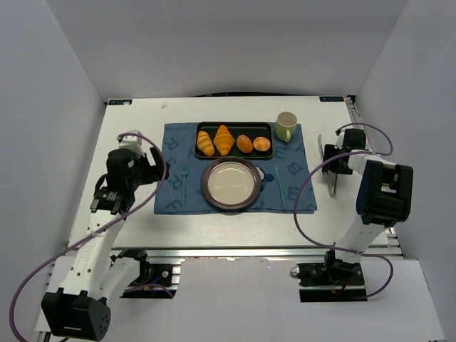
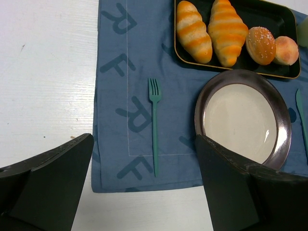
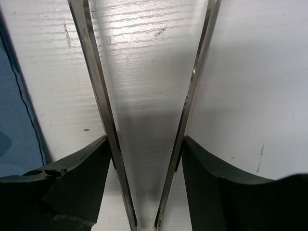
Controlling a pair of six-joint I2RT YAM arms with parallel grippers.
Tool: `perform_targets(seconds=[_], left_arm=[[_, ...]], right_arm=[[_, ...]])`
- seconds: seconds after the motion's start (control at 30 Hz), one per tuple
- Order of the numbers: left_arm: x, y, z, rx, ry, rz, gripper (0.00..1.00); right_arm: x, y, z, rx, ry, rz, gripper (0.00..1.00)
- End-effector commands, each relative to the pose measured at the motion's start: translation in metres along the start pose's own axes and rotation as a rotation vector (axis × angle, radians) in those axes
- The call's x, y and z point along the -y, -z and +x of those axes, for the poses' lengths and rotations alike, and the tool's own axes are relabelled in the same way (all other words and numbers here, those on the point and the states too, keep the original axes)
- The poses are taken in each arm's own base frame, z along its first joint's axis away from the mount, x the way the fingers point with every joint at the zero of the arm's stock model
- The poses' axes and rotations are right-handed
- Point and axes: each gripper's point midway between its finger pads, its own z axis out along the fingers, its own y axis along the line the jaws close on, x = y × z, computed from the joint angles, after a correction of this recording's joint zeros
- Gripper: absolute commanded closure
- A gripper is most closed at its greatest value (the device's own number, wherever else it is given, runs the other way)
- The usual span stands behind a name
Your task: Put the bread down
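1. Right gripper (image 3: 144,144) presses its half-closed jaws on the outer faces of the tongs (image 3: 98,86); left gripper (image 2: 143,144) gapes, empty
2. The bread (image 1: 262,144) sits at the right end of the tray (image 1: 235,123), beside a darker bun (image 1: 244,143)
3. Risk: the smooth tongs may slip or twist when lifted, gripped about midway along their arms

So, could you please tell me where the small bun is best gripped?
Take the bun across its round middle, probably from straight above, near side to far side: the darker bun crowds its left, the tray rim its right.
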Motion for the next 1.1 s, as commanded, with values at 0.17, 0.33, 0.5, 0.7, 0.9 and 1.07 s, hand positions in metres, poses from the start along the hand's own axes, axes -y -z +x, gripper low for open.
perform_targets(seconds=[0.17,0.33,0.5,0.7,0.9,1.07], left_arm=[[0.004,0.003,-0.003,0.017,-0.007,0.021,0.02],[0.004,0.004,-0.005,0.027,0.001,0.021,0.02],[0.007,0.006,-0.009,0.035,0.009,0.027,0.02],[0.009,0.010,-0.012,0.048,0.020,0.036,0.02],[0.009,0.011,-0.014,0.051,0.026,0.030,0.02],[0.008,0.012,-0.013,0.056,0.032,0.024,0.02]], right_arm=[[-0.023,0.063,-0.024,0.086,-0.085,-0.072,0.36],[-0.030,0.115,-0.036,0.174,-0.136,-0.076,0.37],[-0.043,0.173,-0.051,0.302,-0.136,-0.125,0.39],[-0.089,0.221,-0.053,0.360,-0.082,-0.313,0.39],[-0.152,0.243,-0.055,0.360,0.004,-0.426,0.39],[-0.212,0.238,-0.050,0.323,0.055,-0.518,0.40]])
